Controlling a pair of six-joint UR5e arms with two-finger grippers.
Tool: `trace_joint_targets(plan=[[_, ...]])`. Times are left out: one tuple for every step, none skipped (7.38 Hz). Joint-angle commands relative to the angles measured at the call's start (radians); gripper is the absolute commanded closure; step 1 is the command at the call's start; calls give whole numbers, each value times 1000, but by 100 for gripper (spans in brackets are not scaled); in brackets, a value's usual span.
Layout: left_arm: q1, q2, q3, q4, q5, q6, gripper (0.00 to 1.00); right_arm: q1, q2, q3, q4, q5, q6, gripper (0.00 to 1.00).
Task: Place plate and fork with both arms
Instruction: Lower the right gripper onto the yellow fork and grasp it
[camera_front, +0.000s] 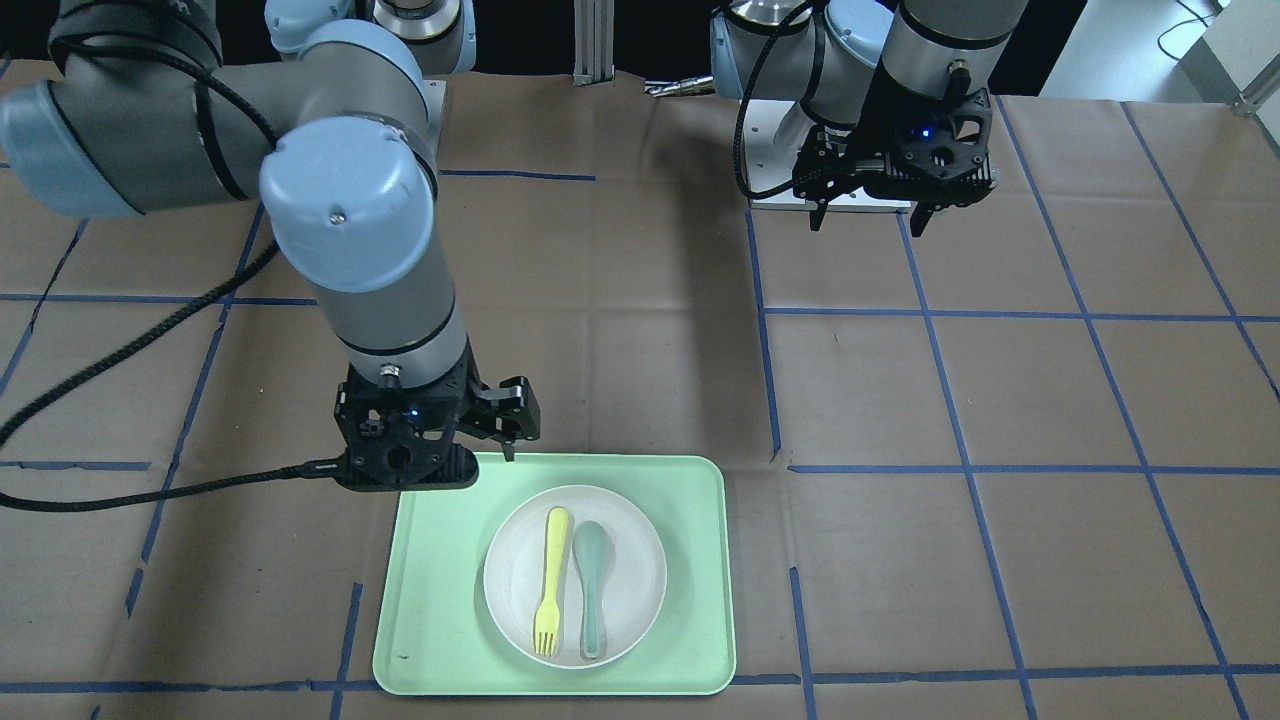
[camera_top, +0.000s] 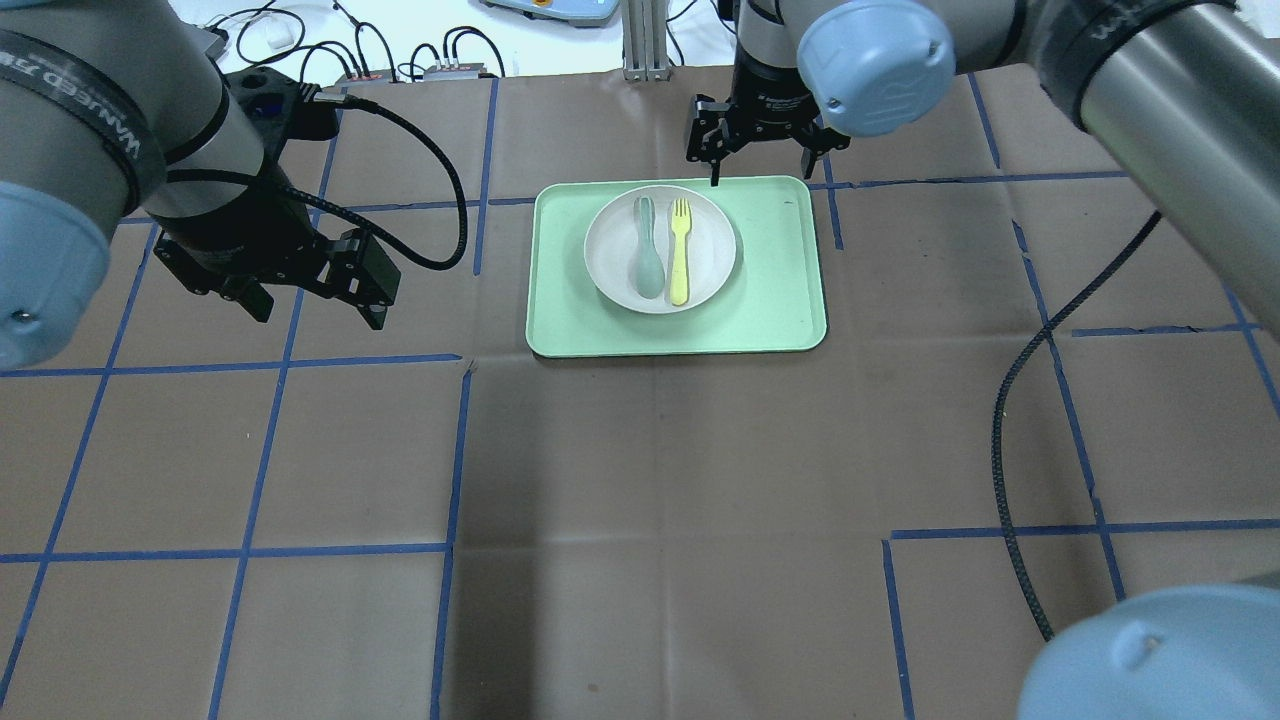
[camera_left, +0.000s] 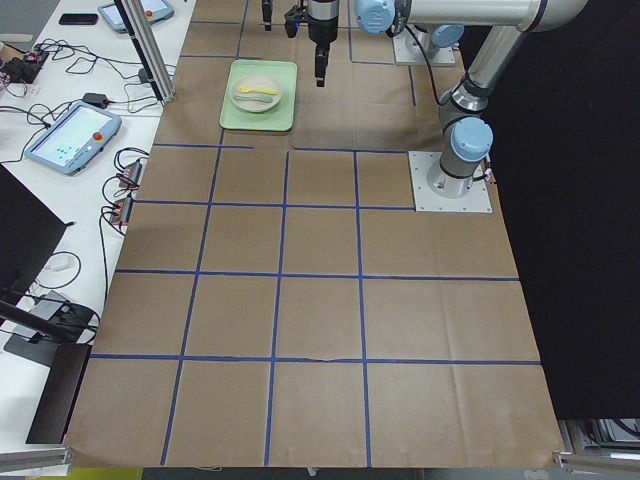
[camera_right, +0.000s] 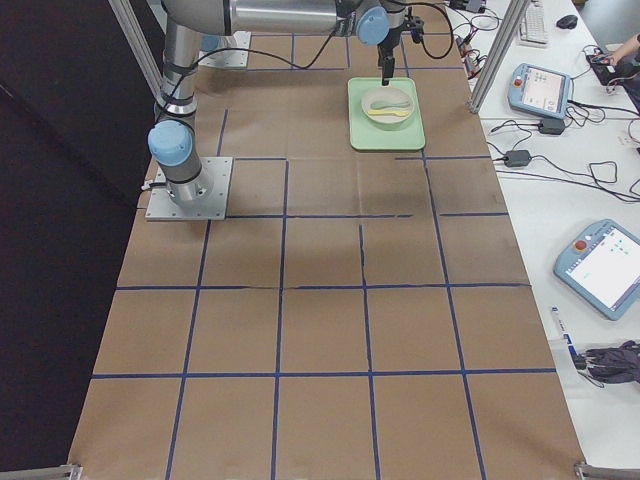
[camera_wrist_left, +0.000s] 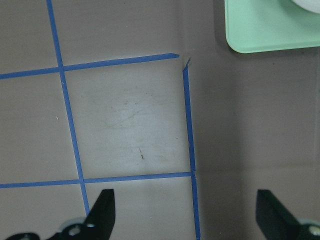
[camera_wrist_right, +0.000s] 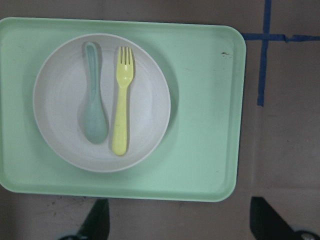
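Observation:
The off-white plate (camera_top: 712, 250) sits on the mint-green tray (camera_top: 770, 300). The pale-yellow fork (camera_top: 680, 250) lies in the plate beside a grey-green spoon (camera_top: 648, 250). My right gripper (camera_top: 760, 172) is open and empty, hovering at the tray's far edge. Its wrist view shows the plate (camera_wrist_right: 147, 100), fork (camera_wrist_right: 122, 105) and spoon (camera_wrist_right: 93, 105) below its open fingers (camera_wrist_right: 97, 220). My left gripper (camera_top: 320, 315) is open and empty above bare table, left of the tray. In the front view the plate (camera_front: 520, 580) and fork (camera_front: 550, 580) lie just in front of the right gripper (camera_front: 470, 455).
The table is covered in brown paper with blue tape lines. A black cable (camera_top: 1010, 400) hangs from my right arm above the table. The left wrist view shows only a tray corner (camera_wrist_left: 260, 30) and taped paper. Tablets and cables lie beyond the table's far edge.

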Motion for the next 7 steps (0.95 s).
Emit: trace_joint_targets(plan=[[1, -3, -1, 2, 0, -4, 0, 38, 95, -53, -28, 3, 83, 0], [2, -4, -3, 2, 0, -6, 0, 42, 126, -54, -47, 3, 109, 0], [2, -3, -3, 2, 0, -7, 0, 42, 146, -54, -61, 3, 114, 0], [2, -3, -3, 2, 0, -12, 0, 42, 164, -54, -72, 3, 130, 7], [2, -6, -3, 20, -14, -16, 0, 50, 186, -54, -93, 3, 140, 23], [2, -10, -5, 40, -43, -18, 0, 62, 204, -54, -121, 1, 142, 35], [2, -12, -3, 45, -43, -15, 0, 65, 218, -56, -135, -3, 143, 44]])
